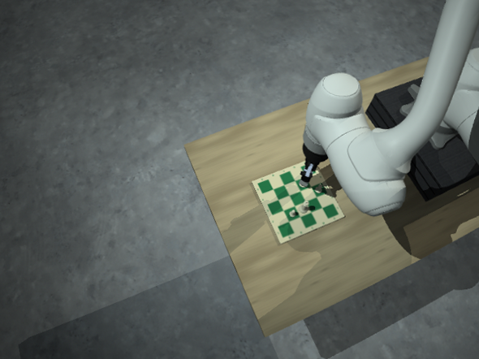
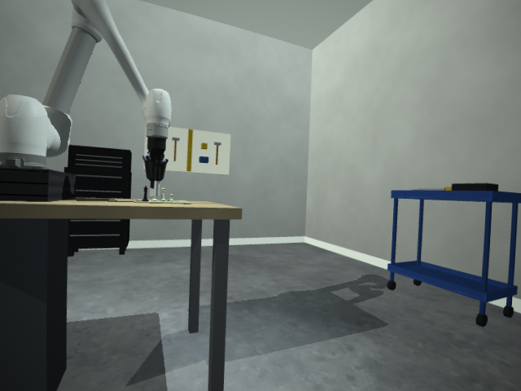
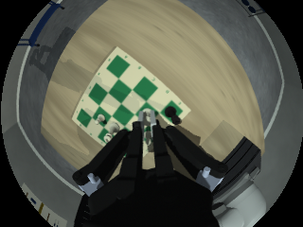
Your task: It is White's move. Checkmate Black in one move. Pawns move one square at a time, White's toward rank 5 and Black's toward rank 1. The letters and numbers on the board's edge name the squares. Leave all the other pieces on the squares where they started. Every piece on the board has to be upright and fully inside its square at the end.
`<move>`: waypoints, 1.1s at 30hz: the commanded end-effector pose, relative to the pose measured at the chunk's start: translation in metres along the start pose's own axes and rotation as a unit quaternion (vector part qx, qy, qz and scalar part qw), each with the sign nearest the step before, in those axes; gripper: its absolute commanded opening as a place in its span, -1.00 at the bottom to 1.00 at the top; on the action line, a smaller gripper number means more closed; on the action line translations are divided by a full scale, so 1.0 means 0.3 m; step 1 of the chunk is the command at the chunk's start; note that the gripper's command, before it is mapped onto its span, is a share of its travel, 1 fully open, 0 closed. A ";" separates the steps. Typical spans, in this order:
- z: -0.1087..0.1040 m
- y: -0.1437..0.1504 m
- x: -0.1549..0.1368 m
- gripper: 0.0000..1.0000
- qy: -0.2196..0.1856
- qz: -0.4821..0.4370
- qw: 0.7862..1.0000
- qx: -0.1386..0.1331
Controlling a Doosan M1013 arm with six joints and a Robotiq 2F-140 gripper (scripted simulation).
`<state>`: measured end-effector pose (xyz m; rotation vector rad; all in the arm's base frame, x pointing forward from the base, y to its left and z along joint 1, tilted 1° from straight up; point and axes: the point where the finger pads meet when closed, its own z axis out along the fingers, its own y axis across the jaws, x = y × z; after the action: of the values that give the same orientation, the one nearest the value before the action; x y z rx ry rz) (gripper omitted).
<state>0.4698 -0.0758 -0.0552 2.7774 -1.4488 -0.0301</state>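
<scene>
Being pinched between narrowed black jaws of the gripper (image 3: 150, 128), a slender pale chess piece (image 1: 304, 182) is standing on the green-and-cream checkered board (image 1: 284, 229).

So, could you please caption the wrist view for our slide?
Claw shut on a white piece above the board.

The white arm (image 1: 429, 101) reaches out from its base (image 2: 25, 130) in 2 long links, elbow raised high, and its last joint turns the wrist (image 2: 156, 110) straight down. The black gripper (image 2: 155, 180) hangs vertically from it, with its 2 fingers drawn nearly together and clamped on the top of a pale chess piece (image 3: 150, 120).
</scene>
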 end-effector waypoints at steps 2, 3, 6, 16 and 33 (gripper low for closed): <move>0.000 0.000 0.000 -1.00 0.000 0.000 1.000 0.000; 0.000 0.000 0.000 -1.00 0.000 0.000 1.000 0.000; 0.000 0.000 0.000 -1.00 0.000 0.000 1.000 0.000; 0.000 0.000 0.000 -0.90 0.000 0.000 1.000 0.000; 0.000 0.000 0.000 -0.50 0.000 0.000 1.000 0.000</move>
<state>0.4698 -0.0758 -0.0552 2.7774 -1.4488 -0.0301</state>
